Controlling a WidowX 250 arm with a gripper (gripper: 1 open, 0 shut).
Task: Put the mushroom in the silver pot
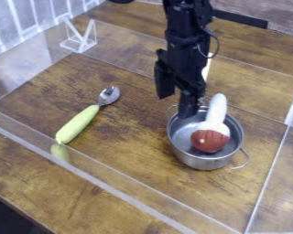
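Note:
The mushroom (211, 128) lies inside the silver pot (185, 153), its red-brown cap down in the bowl and its white stem leaning out over the far rim. My gripper (178, 94) hangs just above and behind the pot's left rim, open, with nothing between its black fingers. It does not touch the mushroom.
A spoon (85, 116) with a yellow-green handle lies on the wooden table to the left. Clear plastic walls (136, 196) run along the front and right sides. A small clear stand (78, 37) sits at the back left.

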